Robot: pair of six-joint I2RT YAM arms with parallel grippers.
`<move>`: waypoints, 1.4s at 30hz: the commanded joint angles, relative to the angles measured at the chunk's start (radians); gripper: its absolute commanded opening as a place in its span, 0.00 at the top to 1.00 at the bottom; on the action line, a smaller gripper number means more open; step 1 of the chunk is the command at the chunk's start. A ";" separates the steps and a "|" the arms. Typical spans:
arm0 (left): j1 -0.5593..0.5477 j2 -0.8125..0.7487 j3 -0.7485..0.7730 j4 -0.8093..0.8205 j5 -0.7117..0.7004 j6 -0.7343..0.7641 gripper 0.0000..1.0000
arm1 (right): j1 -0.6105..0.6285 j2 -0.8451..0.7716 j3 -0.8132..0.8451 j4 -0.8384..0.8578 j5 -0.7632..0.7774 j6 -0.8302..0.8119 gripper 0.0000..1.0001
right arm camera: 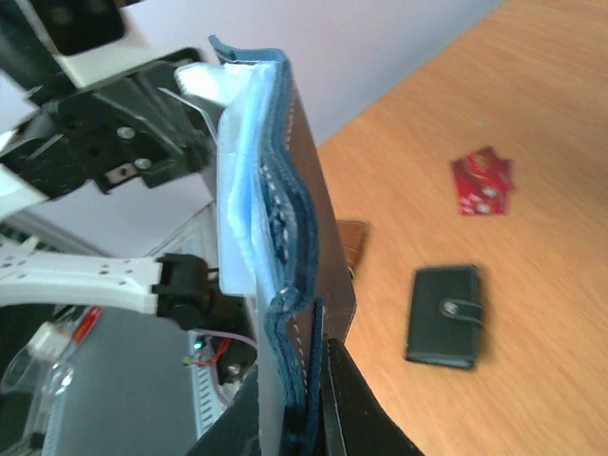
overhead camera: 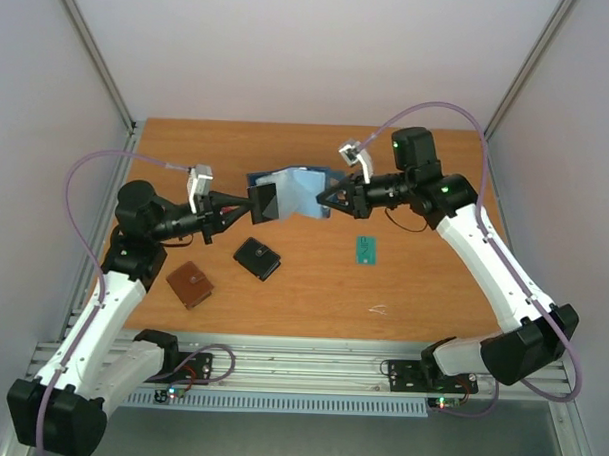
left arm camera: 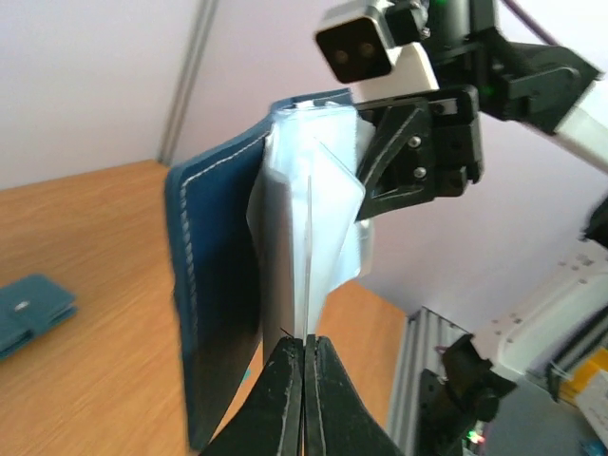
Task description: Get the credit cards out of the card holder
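The navy card holder [overhead camera: 291, 188] hangs in the air over the middle of the table, stretched between both grippers with its pale clear pockets [left arm camera: 309, 209] fanned out. My left gripper [overhead camera: 247, 208] is shut on the thin edge of a black card [left arm camera: 306, 344]. My right gripper [overhead camera: 323, 197] is shut on the navy cover's edge [right arm camera: 290, 357] from the other side. A teal-green credit card [overhead camera: 366, 250] lies flat on the table, to the right of the holder and nearer. In the right wrist view a red credit card [right arm camera: 483, 182] lies on the wood.
A black wallet [overhead camera: 256, 257] with a snap tab lies below the holder, and a brown wallet [overhead camera: 189, 284] lies near the left arm. A teal wallet [left arm camera: 28, 309] shows on the table in the left wrist view. Frame posts and walls bound the table.
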 commanded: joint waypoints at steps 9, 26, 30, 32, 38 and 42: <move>-0.064 0.098 0.040 -0.329 -0.448 0.500 1.00 | -0.165 -0.061 -0.072 0.055 0.107 0.138 0.99; -0.313 0.823 0.117 -0.083 -0.050 2.292 1.00 | -0.367 -0.093 -0.101 -0.012 0.089 0.111 0.99; -0.314 0.953 0.225 -0.105 -0.056 2.501 1.00 | -0.367 -0.103 -0.112 -0.025 0.059 0.091 0.99; -0.313 1.003 0.267 -0.104 -0.077 2.555 1.00 | -0.368 -0.108 -0.122 -0.025 0.050 0.096 0.99; -0.312 1.099 0.306 -0.180 -0.122 2.737 1.00 | -0.368 -0.125 -0.143 -0.031 0.053 0.095 0.99; -0.311 1.117 0.295 -0.187 -0.171 2.754 0.99 | -0.367 -0.109 -0.127 -0.059 0.062 0.099 0.99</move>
